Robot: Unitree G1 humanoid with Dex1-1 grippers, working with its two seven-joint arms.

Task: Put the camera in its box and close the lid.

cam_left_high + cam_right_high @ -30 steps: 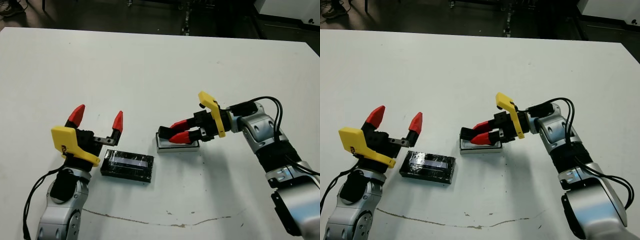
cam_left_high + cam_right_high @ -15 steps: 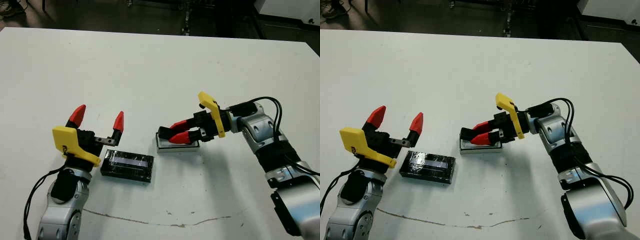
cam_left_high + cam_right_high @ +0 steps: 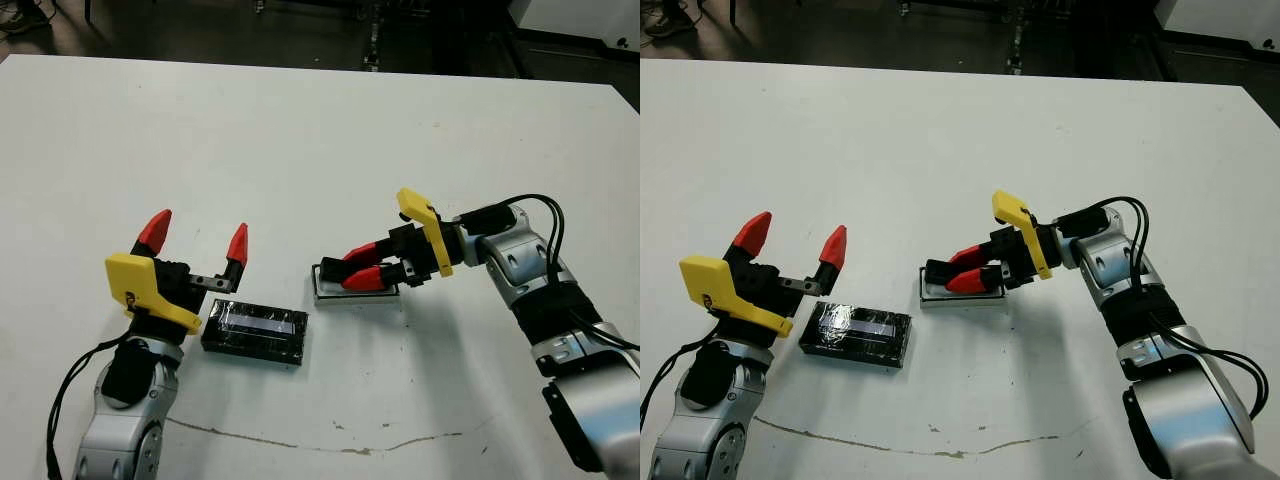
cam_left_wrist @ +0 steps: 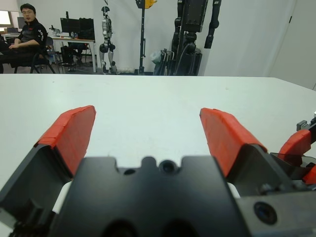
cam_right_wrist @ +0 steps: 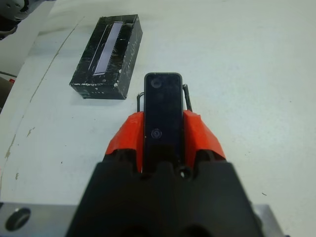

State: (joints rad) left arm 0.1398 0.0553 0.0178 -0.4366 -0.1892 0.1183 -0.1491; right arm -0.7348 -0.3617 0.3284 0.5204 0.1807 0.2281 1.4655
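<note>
Black camera (image 5: 163,113) is clamped in right gripper (image 3: 362,271), now lowered further into box (image 3: 352,291) vs. 1 s ago; left gripper (image 3: 196,238) spread wide above lid (image 3: 254,333); release comes next, probably.

white table (image 3: 300,130) | on it: lid (image 3: 254,333), box (image 3: 355,291)

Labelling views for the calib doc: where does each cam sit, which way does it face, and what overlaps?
Left and right eye views: on the head, looking forward and down at the white table; both arms show, left gripper, right gripper.
Left wrist view: along its open fingers, across the table toward a seated person.
Right wrist view: along fingers gripping the camera, over the box.
Shared: the lid shows in head and right wrist views.
</note>
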